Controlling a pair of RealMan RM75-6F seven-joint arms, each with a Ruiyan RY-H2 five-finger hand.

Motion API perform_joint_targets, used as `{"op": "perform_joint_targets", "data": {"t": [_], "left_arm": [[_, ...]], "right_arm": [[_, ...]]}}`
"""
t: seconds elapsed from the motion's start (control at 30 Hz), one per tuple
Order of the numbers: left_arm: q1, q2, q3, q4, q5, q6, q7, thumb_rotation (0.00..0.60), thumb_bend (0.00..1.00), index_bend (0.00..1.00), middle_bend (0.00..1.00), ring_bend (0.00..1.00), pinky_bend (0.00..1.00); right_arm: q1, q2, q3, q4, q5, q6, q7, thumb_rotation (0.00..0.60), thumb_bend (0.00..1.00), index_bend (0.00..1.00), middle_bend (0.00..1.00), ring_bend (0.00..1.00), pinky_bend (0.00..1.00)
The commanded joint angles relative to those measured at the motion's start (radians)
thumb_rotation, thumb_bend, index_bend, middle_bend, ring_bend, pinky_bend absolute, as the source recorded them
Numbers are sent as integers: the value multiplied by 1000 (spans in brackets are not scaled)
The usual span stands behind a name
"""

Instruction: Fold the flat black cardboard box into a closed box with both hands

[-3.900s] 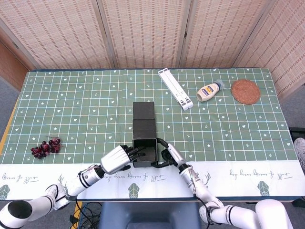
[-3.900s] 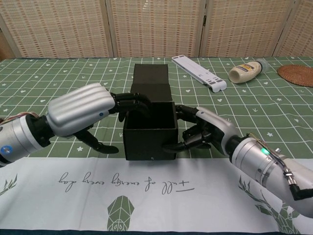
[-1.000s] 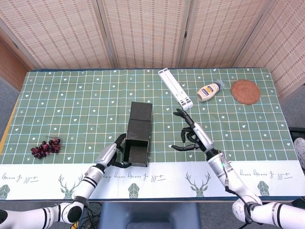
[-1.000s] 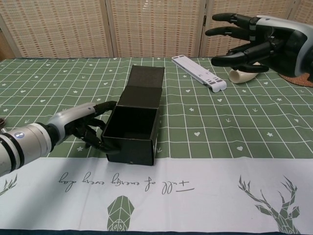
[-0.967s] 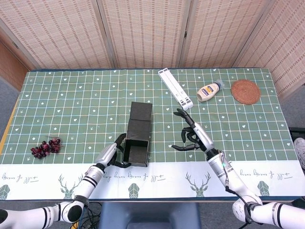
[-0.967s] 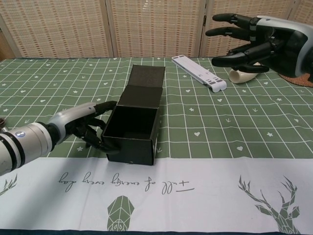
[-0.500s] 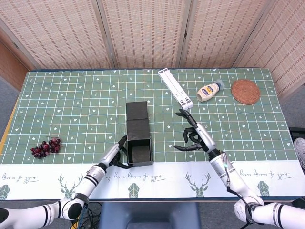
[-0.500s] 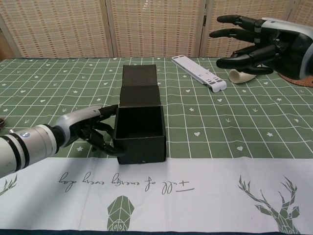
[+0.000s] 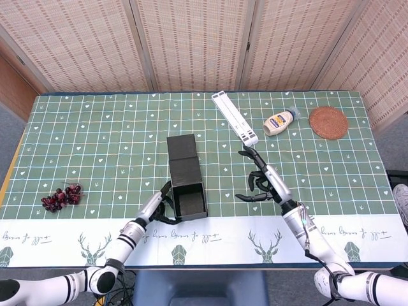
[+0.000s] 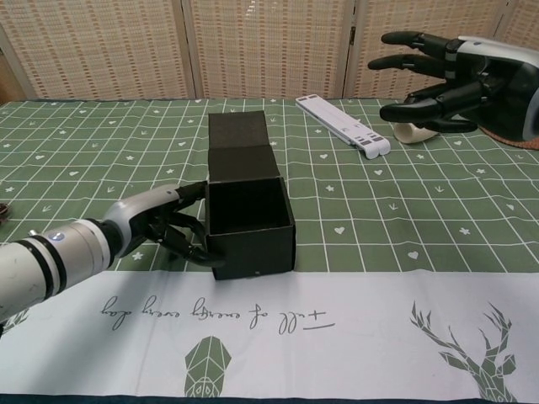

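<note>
While the left robot hand [image 10: 164, 220] presses its fingers on the black cardboard box's [image 10: 247, 210] left wall, the box has swung a little, lid flap lying back. Well right, the raised right robot hand [image 10: 446, 80] stays spread, empty; closing remains.

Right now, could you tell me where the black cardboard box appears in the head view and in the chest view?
Head view: the black cardboard box lies left of centre, its open end near the white cloth border, the left hand touching its near-left corner.
Chest view: the box sits centre-left, its open cavity facing the camera, the left hand at its left side.
Shared landmark: the white folding stand, beyond the box to the right.
</note>
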Motion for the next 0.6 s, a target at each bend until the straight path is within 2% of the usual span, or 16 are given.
{"op": "perform_joint_targets", "data": {"t": [0.03,0.1,0.27,0.43,0.6], "left_arm": [[1,-9,-5,8,-6,5,-1,600,73,5,44,459,746],[2,-16,-9,14,-10,6,-2,600,73,31,91,466,746],[8,-33,-17,25,-27,12,-6,600,72,168,237,480,747],[17,-47,-24,36,-18,30,-23,600,73,251,307,490,753],[24,-50,-28,40,-3,37,-43,600,72,274,333,495,754]], "right_arm": [[0,-1,-1,1,1,0,0,600,64,0,101,710,1000],[1,-2,-1,3,3,1,-2,600,64,0,101,710,1000],[4,-7,-2,6,7,-2,-7,600,64,0,102,710,1000],[7,-14,-5,10,10,-5,-14,600,64,0,105,710,1000],[8,-21,-8,17,16,-10,-15,600,66,0,107,710,1000]]}}
